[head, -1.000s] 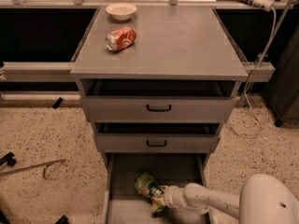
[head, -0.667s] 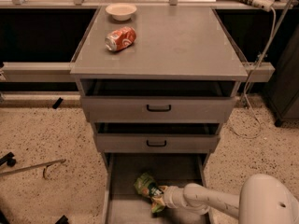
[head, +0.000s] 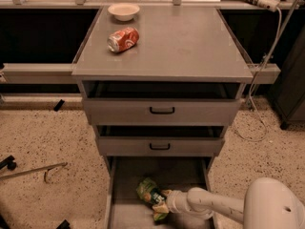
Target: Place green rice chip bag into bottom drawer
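The green rice chip bag (head: pixel 149 192) is a crumpled light-green foil bag lying on the grey floor of the open bottom drawer (head: pixel 126 175), near its middle. My gripper (head: pixel 162 205) reaches in from the lower right on a white arm and sits right at the bag's near right end, touching or around it. The open fingertips show over the bag.
A red-orange soda can (head: pixel 123 39) lies on its side on the grey cabinet top, with a white bowl (head: pixel 124 11) behind it. Two upper drawers with black handles (head: pixel 161 110) stand slightly open. A white cable (head: pixel 259 75) hangs at the right. Dark tools lie on the speckled floor at left.
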`<state>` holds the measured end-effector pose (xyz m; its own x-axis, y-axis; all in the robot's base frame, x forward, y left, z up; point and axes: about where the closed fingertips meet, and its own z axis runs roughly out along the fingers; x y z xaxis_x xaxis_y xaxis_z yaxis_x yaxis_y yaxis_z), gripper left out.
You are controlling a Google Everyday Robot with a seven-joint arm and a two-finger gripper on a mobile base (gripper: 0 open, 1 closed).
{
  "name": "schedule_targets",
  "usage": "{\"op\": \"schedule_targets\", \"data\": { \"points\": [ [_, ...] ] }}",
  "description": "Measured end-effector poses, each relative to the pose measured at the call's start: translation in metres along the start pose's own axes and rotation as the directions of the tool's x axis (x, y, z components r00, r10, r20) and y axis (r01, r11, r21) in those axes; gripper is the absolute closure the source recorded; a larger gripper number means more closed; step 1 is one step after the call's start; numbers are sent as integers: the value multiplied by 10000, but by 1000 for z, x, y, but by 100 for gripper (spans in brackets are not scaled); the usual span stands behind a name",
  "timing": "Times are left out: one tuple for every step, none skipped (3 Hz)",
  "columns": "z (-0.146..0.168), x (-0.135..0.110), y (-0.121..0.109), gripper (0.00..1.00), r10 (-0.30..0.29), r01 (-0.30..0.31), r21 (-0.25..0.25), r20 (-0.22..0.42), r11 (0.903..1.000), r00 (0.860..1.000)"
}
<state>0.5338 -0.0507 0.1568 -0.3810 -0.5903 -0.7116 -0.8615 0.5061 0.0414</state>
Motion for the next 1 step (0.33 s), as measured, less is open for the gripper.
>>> {"op": "schedule_targets", "data": {
  "points": [
    [0,0,0,0,0,0,0,0,10000,10000]
  ]
}}
